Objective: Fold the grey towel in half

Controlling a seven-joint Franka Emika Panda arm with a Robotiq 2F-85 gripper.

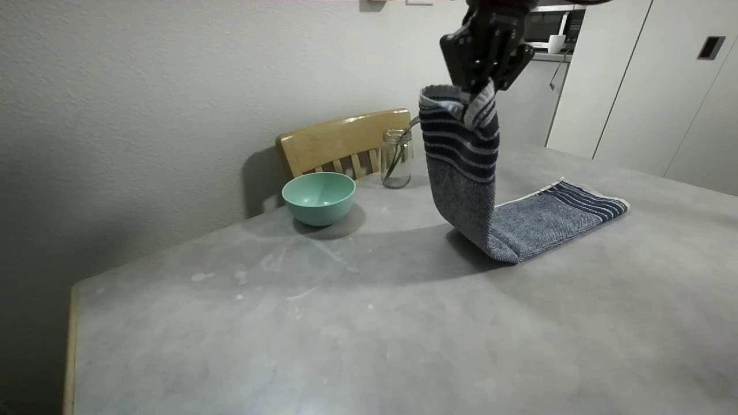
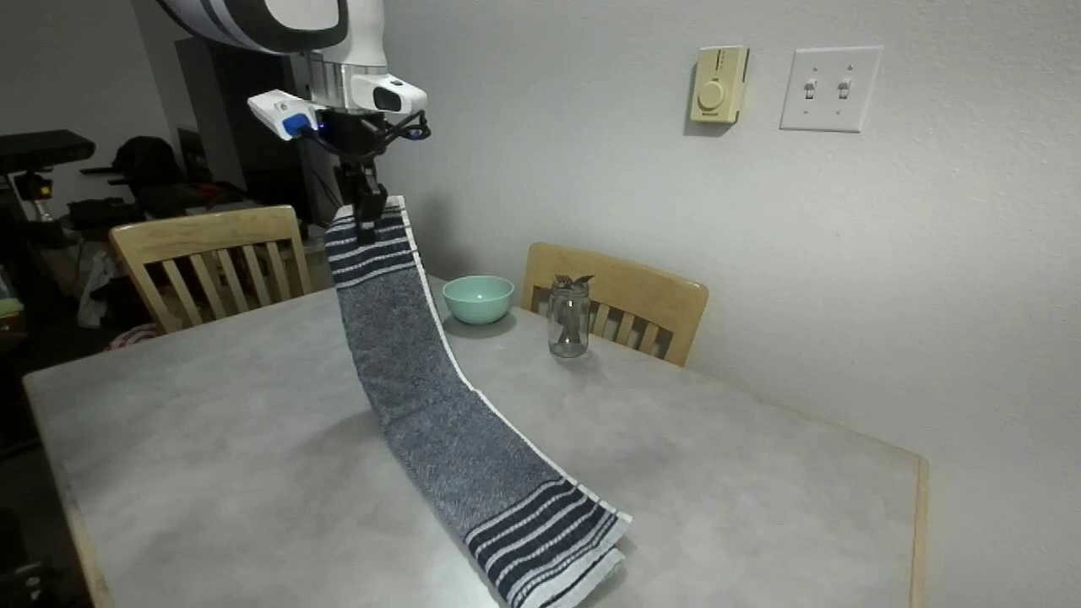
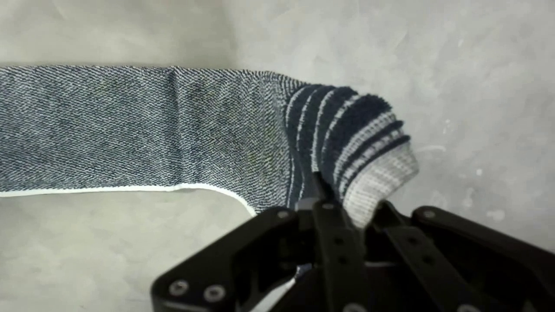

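The grey towel (image 1: 464, 196) is a long blue-grey cloth with dark and white stripes at its short ends. My gripper (image 1: 477, 97) is shut on one striped end and holds it well above the table. In both exterior views the towel (image 2: 405, 363) rises from the table to the gripper (image 2: 366, 226). Its other striped end lies flat on the table, with two layers showing at that edge. In the wrist view the towel (image 3: 121, 125) stretches left, and its raised end curls around by the gripper (image 3: 353, 206). The cloth between the fingertips is partly hidden.
A teal bowl (image 1: 319, 199) and a glass jar (image 1: 396, 164) with cutlery stand near the wall-side table edge; the bowl (image 2: 479, 300) and jar (image 2: 568, 325) show in both exterior views. Wooden chairs (image 2: 625, 287) stand at the table (image 2: 760, 473). A wall lies behind.
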